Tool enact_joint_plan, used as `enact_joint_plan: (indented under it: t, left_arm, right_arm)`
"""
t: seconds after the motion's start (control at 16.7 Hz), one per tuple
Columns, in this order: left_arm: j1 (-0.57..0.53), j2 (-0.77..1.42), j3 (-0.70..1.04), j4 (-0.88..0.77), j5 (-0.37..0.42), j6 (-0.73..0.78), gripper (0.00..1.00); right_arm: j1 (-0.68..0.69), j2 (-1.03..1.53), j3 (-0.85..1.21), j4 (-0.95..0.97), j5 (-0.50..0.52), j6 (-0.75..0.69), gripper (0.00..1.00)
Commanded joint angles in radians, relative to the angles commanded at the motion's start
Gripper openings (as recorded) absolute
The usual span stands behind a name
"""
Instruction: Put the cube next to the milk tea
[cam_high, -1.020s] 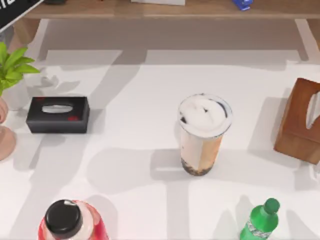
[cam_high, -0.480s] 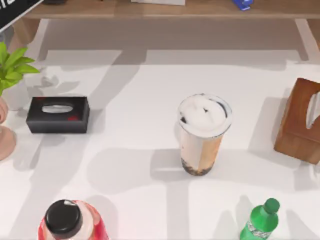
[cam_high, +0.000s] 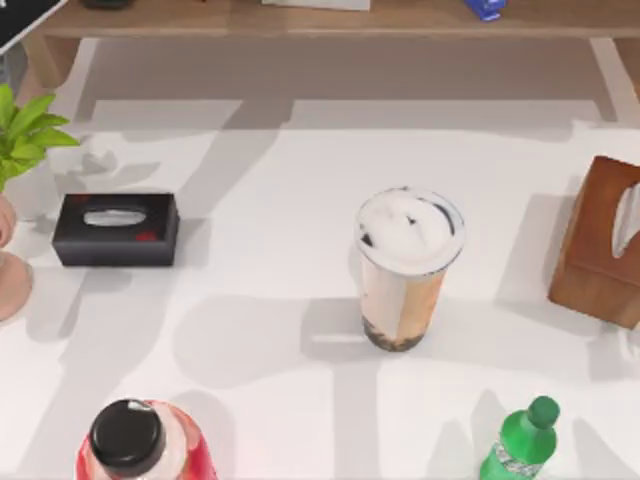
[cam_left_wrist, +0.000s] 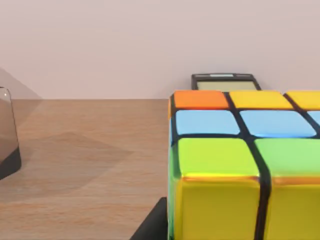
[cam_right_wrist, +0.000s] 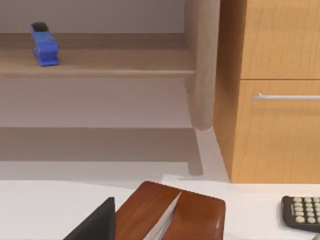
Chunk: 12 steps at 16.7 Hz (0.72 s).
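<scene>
Milk tea: the milk tea (cam_high: 409, 268) stands upright near the middle of the white desk (cam_high: 260, 250), with bare desk on both sides of it.
Cube: the cube (cam_left_wrist: 245, 165) sits very close before the left wrist camera, above a wooden shelf surface (cam_left_wrist: 85, 150) with a dark phone-like device (cam_left_wrist: 223, 81) behind it; it is not yet on the desk by the cup.
Left gripper: a dark finger edge (cam_left_wrist: 152, 225) shows at the cube's lower side, so I judge the gripper is pinching the cube, though the contact itself is mostly out of view.
Right gripper: one dark finger (cam_right_wrist: 95, 222) is in the right wrist view beside the brown tissue box (cam_right_wrist: 170, 212) at the desk's right; I cannot tell whether it is spread or pressed together.
Change: over the last second the desk is the same, cup, black tissue box (cam_high: 115, 229), red bottle (cam_high: 140, 445) and green bottle (cam_high: 520, 445) all unmoved; only the dark panel at the far left corner (cam_high: 25, 20) has slipped a little.
Meaning: the carry has probably not reached the desk, so the placing beside the cup is left to do.
</scene>
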Motion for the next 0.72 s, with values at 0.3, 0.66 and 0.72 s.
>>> enact_joint_plan:
  t: [0.3,0.66,0.72]
  left_arm:
    - [-0.003,-0.066,0.008,-0.064,0.033,0.011,0.0]
    - [-0.054,-0.233,-0.037,-0.414,0.175,0.002,0.0]
    - [-0.06,-0.248,-0.063,-0.488,0.206,-0.024,0.0]
  right_arm:
    - [0.0,0.0,0.0,0.0,0.0,0.0,1.0]
    - [0.0,0.0,0.0,0.0,0.0,0.0,1.0]
    - [0.0,0.0,0.0,0.0,0.0,0.0,1.0]
